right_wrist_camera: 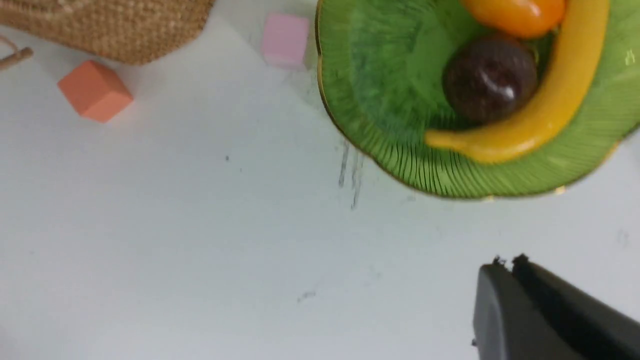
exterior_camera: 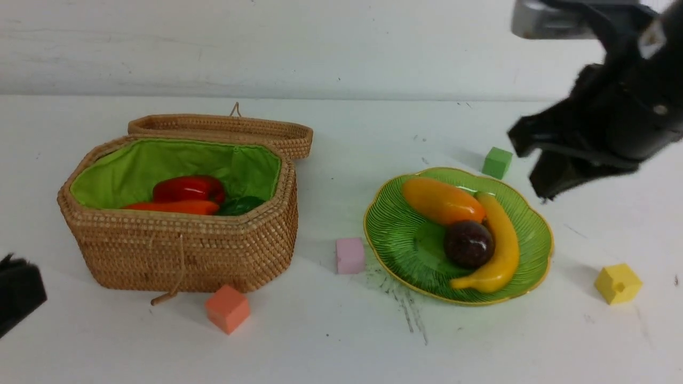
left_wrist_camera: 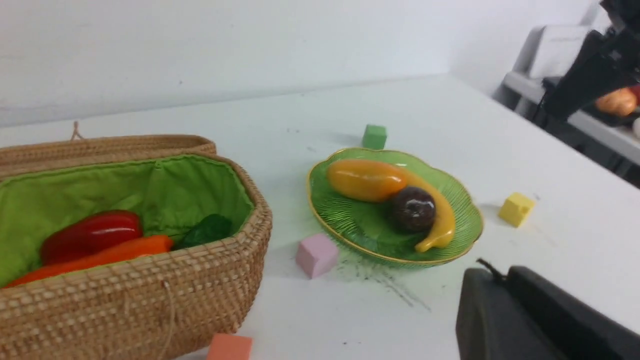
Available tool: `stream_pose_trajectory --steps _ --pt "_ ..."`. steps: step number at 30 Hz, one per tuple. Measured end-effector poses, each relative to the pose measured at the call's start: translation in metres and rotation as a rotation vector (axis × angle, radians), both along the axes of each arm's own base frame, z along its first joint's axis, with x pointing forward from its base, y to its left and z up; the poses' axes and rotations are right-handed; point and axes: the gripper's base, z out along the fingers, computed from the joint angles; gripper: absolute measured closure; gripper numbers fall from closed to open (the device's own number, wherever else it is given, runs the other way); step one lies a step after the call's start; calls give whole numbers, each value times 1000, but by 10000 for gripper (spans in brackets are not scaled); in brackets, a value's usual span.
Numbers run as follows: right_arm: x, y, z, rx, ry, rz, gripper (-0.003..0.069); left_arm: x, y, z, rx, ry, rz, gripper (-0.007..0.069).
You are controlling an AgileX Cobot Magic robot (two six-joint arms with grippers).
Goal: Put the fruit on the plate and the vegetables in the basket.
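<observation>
Looking done: 3 fruits on plate [exterior_camera: 533, 229], vegetables in basket [exterior_camera: 181, 256] (gourd mostly hidden); both grippers closed, empty.

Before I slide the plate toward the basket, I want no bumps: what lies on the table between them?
A pink cube lies between the basket and the plate, close to the plate's rim; the front view shows it best.

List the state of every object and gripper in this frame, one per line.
basket: lid open, holds vegetables
red pepper: in basket
carrot: in basket
green gourd: in basket, mostly hidden
plate: holds three fruits
mango: on plate
banana: on plate
mangosteen: on plate
left gripper: shut, empty
right gripper: shut, empty
</observation>
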Motion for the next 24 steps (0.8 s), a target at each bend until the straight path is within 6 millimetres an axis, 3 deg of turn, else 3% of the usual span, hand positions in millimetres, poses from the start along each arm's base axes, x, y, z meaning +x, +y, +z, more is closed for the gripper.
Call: stream_pose_trajectory --steps 1,5,6,8,9,12,17,24 --pt "-3 -1 -4 -1 13 -7 659 -2 1 -1 -11 -5 -2 597" --pt "-69 -32 -21 29 54 -101 668 -13 5 -32 -115 -13 -46 638" --pt "-75 -34 -20 36 45 -104 668 -12 5 -35 -118 -14 -48 638" --pt "-106 -48 -34 61 48 -148 664 -13 4 -48 -140 -34 -57 638" --pt "-109 -50 -38 60 57 -155 663 -13 4 -48 -143 -37 -58 638" --pt "-143 -65 -57 109 21 -199 659 -11 2 -56 -157 -21 -62 638" --pt "-160 -75 -76 148 -72 -222 655 -11 1 -60 -160 -6 -63 638" --pt "-161 -79 -81 134 -105 -226 640 -11 1 -60 -162 -8 -64 638"
